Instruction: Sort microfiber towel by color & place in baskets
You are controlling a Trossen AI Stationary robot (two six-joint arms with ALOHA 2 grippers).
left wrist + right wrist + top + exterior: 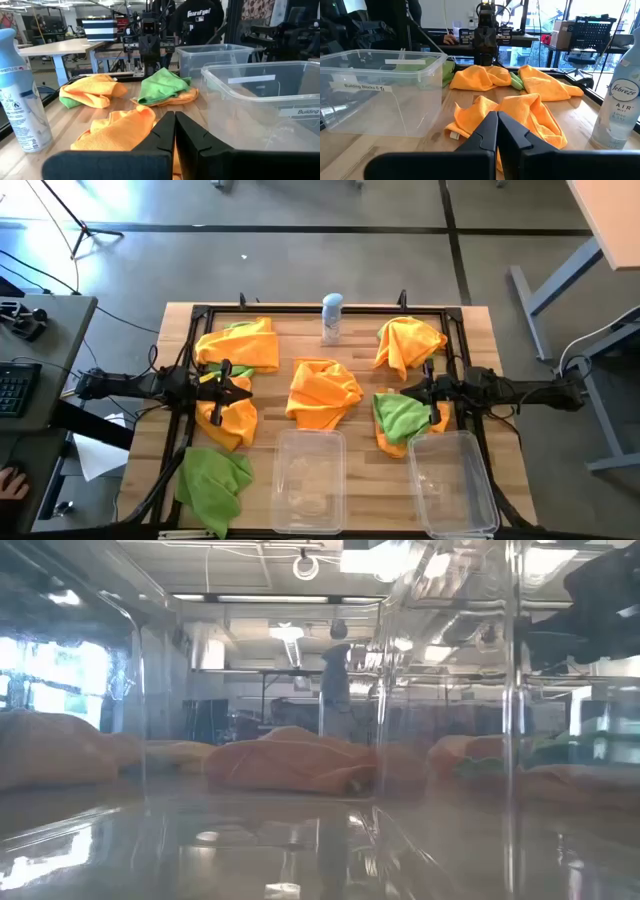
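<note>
Lying crumpled across the wooden worktop [470,340], orange and lime-green microfiber towels [323,392] sit behind two clear plastic baskets [309,470]. Left claw [238,385] and right claw [412,389] hover, both pressed together, holding nothing.

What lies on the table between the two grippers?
In the high view, a crumpled orange towel lies between the shut left gripper and the shut right gripper.

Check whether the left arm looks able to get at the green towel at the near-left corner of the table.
Probably yes. The green towel lies alone on the table beside the left basket, nothing on it, and the shut left gripper hovers just beyond it over orange cloths.
</note>
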